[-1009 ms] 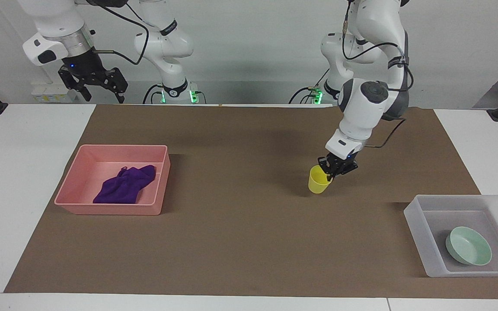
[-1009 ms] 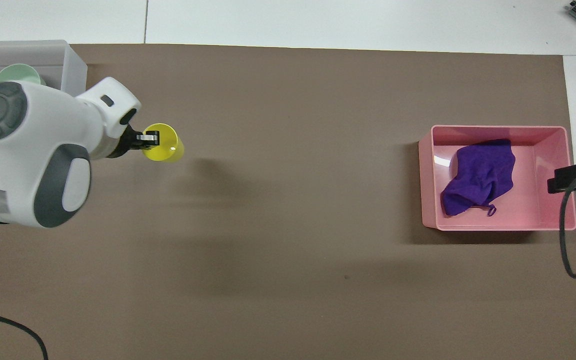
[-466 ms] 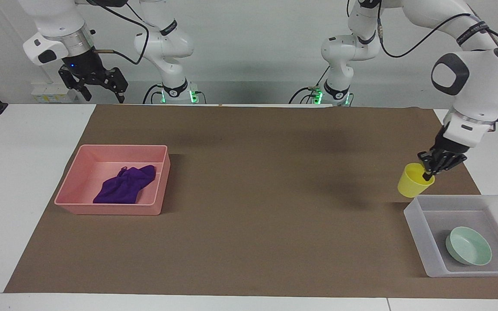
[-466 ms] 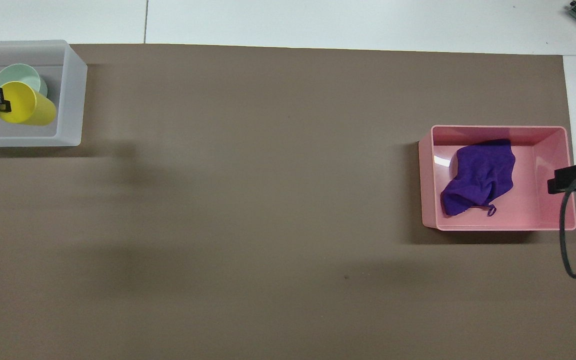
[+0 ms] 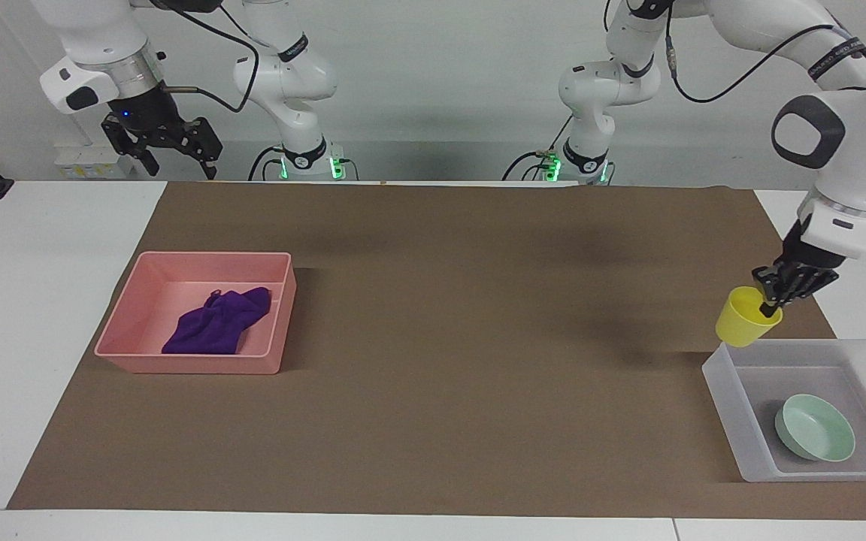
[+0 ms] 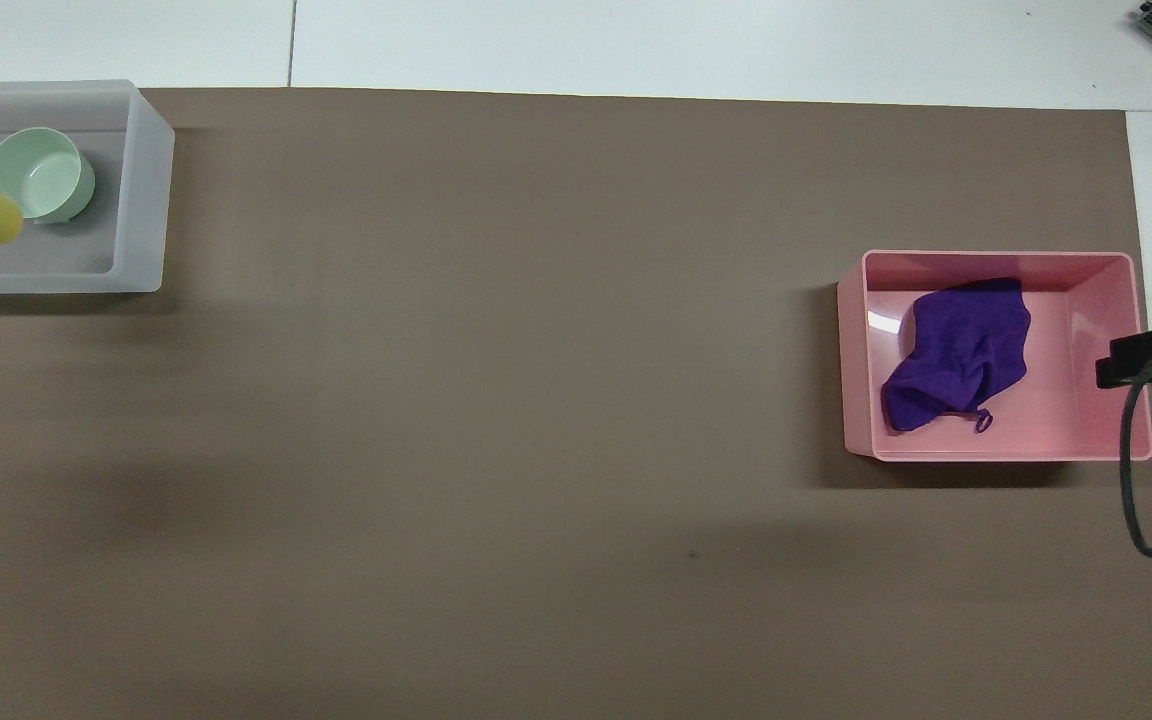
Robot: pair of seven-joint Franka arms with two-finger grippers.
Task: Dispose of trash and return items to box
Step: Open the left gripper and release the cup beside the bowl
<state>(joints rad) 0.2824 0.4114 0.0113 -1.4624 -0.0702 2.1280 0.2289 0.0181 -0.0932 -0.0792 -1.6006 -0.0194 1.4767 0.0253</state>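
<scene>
facing view: high, across the table, looks toward both arm bases, takes in the whole brown mat | overhead view: high above the robots' end, looks steeply down and forward | shared: mat, pink bin, frosted box, shown half a turn apart

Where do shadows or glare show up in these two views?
Facing view: a soft shadow lies on the brown mat beside the held small yellow plastic cup. Overhead view: a bright glint sits on the pink rectangular bin's wall, and dark shadow edges the frosted translucent bin.
</scene>
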